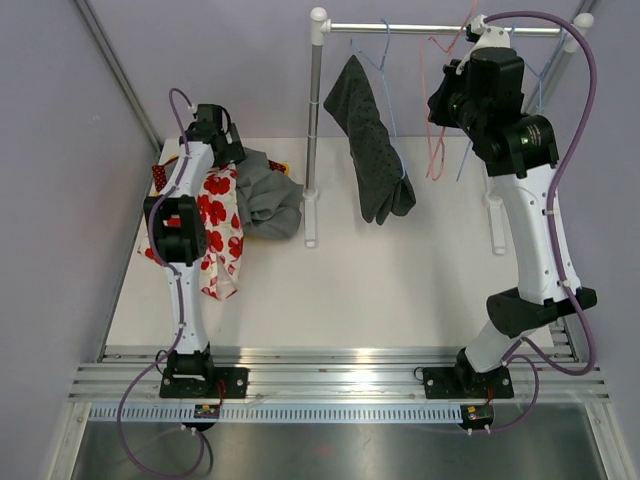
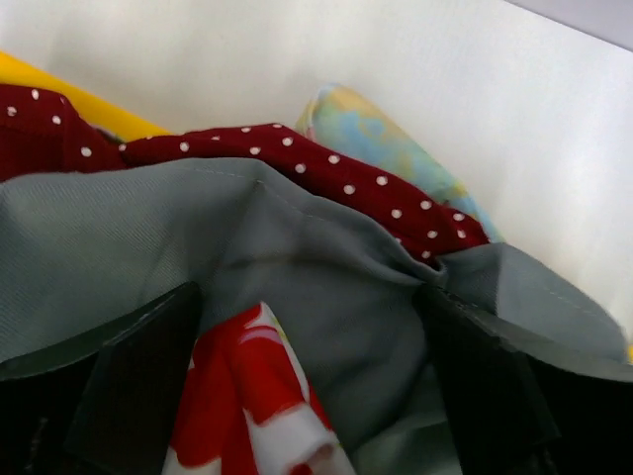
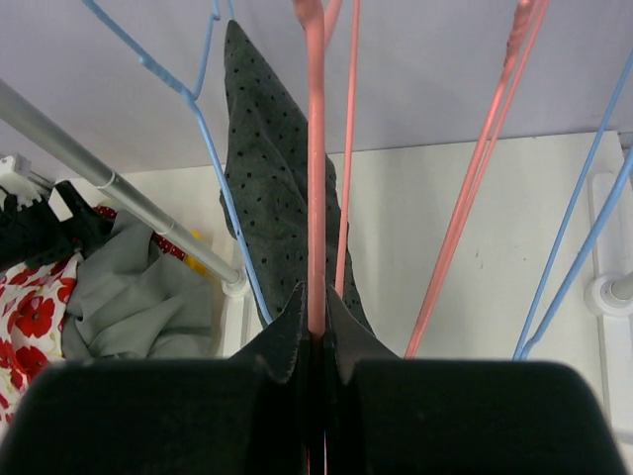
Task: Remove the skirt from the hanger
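From a thin blue wire hanger (image 3: 227,203) droops a dotted charcoal skirt (image 1: 372,150).

Left arm (image 1: 185,225) low, jaws wide; right arm (image 1: 535,230) raised, jaws closed.

The skirt (image 1: 371,150) is charcoal with black dots, its hanger (image 3: 223,188) blue, the neighbouring hanger (image 3: 316,148) pink

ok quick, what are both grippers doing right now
left gripper: open, over the grey garment
right gripper: shut on the pink hanger
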{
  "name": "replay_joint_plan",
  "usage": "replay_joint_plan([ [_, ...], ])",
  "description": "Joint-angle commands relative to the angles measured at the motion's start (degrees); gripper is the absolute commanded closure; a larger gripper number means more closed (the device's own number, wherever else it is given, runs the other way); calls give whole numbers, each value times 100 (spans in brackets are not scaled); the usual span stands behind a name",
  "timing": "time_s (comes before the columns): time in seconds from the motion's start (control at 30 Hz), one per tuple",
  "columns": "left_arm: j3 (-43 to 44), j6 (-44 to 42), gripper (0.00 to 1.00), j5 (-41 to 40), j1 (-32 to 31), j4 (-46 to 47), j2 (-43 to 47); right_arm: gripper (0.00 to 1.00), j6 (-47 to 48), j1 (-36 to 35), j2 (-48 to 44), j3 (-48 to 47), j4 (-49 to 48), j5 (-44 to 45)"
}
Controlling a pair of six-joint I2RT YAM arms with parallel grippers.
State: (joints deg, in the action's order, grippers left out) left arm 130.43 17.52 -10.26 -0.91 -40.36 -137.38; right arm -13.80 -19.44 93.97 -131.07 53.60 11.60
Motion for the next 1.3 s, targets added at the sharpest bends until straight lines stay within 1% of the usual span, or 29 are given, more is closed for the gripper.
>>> replay_joint_plan([
  [0.0, -867, 199, 1, 86, 56, 307, 842, 100, 185, 19, 401, -576, 1, 273],
  [0.03, -1175, 199, 1, 51, 47, 492, 1532, 100, 202, 19, 481, -639, 10, 299],
  [0.07, -1509, 217, 1, 16, 47, 807, 1843, 100, 229, 37, 551, -674, -25, 317],
  [0.1, -1912, 200, 1, 15, 38, 889, 2134, 100, 246, 46, 674, -710, -43, 369],
  [0.13, -2064, 182, 1, -19, 29, 898, 2685, 100, 246, 72, 727, -719, -78, 370],
  [0.23, -2495, 68, 1, -28, -111, 767, 3391, 100, 255, 160, 973, -762, -183, 440],
  [0.27, -2618, -20, 1, -55, -251, 784, 3855, 100, 264, 203, 1122, -797, -192, 475],
  [0.33, -3065, -143, 1, -221, -436, 889, 4279, 100, 264, 256, 1254, -964, -140, 563],
  [0.37, -3198, -283, 1, -274, -541, 924, 4673, 100, 221, 300, 1325, -1008, -44, 581],
  [0.43, -3374, -372, 1, -511, -858, 838, 4965, 100, 168, 327, 1369, -965, 18, 660],
  [0.57, -3498, -381, 1, -766, -1358, 530, 5546, 100, 53, 327, 940, -290, -174, 660],
  [0.63, -3612, -355, 1, -854, -1517, 389, 5994, 91, 53, 327, 764, 115, -280, 721],
  [0.7, -3849, -337, 1, -907, -1728, 301, 6475, 53, 71, 327, 596, 256, -307, 774],
  [0.73, -3911, -319, 1, -934, -1772, 153, 6644, 38, 79, 336, 561, 257, -237, 774],
  [0.77, -4085, -267, 1, -977, -1860, 73, 6793, 12, 88, 336, 508, 240, -184, 774],
  [0.8, -4165, -240, 1, -986, -1878, -15, 6934, 2, 88, 327, 482, 178, -166, 800],
  [0.83, -4279, -188, 1, -1013, -1895, -207, 7240, 0, 123, 336, 403, 143, -96, 800],
  [0.97, -4737, -39, 1, -1109, -1922, -797, 7918, 0, 106, 327, 149, 55, -113, 774],
  [1.03, -5034, 32, 1, -1162, -1922, -1086, 8182, 1, 88, 318, 78, 55, -175, 529],
  [1.07, -5141, 76, 1, -1180, -1922, -1193, 8436, 0, 106, 318, 95, -50, -166, 302],
  [1.13, -5386, 102, 1, -1206, -1922, -1421, 8675, 1, 115, 283, 165, -234, -70, 63],
  [1.27, -5660, 120, 1, -1443, -1922, -1721, 9123, 0, 167, 20, 568, -919, 133, -78],
])
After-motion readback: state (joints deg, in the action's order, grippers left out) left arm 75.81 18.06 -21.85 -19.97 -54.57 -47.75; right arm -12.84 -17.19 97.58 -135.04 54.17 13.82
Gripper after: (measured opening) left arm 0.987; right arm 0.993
